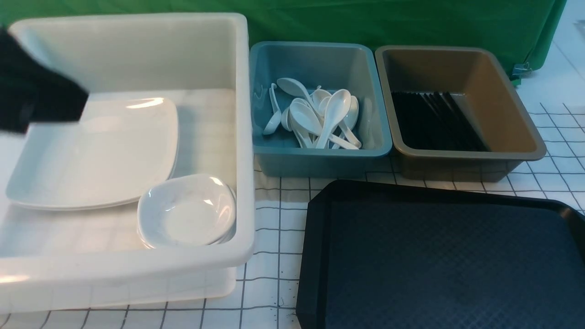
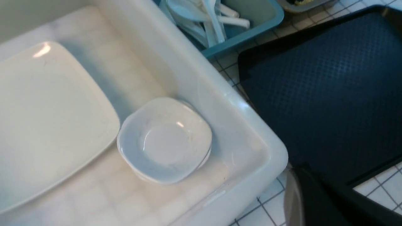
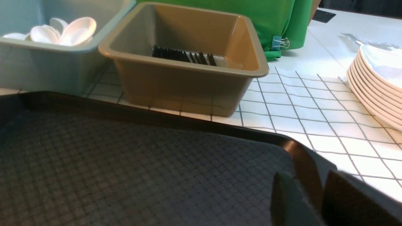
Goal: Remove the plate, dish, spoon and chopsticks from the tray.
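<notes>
Where the checked tablecloth (image 1: 274, 256) spreads under everything, the biggest thing on it is the white tub (image 1: 137, 269) on the robot's left, and next in size is the black tray (image 1: 438, 265) to the right of it, its diamond-textured floor bare in all three views. Inside the tub the plate (image 1: 96, 155) lies flat on top of at least one more like it, and a short stack of small deep dishes (image 1: 187, 210) sits just beside the plate's near corner, close against the tub's right wall. Behind the tray stand two smaller bins, side by side and touching: the teal bin (image 1: 320, 155), holding a loose heap of white spoons (image 1: 320, 116), and the grey-brown bin (image 1: 461, 155), holding a row of black chopsticks (image 1: 434, 121) laid along its floor. Off to the right, seen only from the right wrist, a stack of white plates (image 3: 373, 81) rests on the cloth, well apart from the tray. The left gripper (image 2: 317, 201) shows only as a dark blurred edge in its wrist view (the front view gives just a black mass (image 1: 32, 96) over the tub's far left corner), but its jaws are shut and hold nothing. The right gripper (image 3: 314, 197) appears as dark finger shapes well above the tray's right rim, with a narrow gap between them and nothing seen in it.
</notes>
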Controlling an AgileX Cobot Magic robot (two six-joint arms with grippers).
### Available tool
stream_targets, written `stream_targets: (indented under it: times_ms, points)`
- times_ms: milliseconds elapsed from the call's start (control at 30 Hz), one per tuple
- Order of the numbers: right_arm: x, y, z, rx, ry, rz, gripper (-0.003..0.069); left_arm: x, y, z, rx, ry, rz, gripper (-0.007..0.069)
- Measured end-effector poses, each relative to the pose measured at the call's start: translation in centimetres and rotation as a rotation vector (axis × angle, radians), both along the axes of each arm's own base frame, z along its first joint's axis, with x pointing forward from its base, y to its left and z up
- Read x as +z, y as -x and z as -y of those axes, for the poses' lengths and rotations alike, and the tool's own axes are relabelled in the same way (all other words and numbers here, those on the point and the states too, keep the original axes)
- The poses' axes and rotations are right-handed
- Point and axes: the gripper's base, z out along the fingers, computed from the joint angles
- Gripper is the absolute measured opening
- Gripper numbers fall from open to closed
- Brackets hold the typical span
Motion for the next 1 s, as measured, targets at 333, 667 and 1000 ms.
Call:
stream_targets:
  times_ms: [333, 667, 1000]
  points:
    - [0.0, 0.0, 0.0, 0.0, -0.013, -0.001, 0.022, -4.0, 4.7, -1.6, 0.062, 0.072, 0.09, 0.0]
    - [0.0, 0.0, -0.1, 0.002, -0.048, 0.0, 0.0237, -5.3, 10.0, -2.9, 0.066, 0.183, 0.262, 0.0]
    - [0.0, 0.0, -0.1, 0.003, -0.052, 0.002, 0.0239, -7.9, 12.0, -4.5, 0.154, 0.329, 0.767, 0.0]
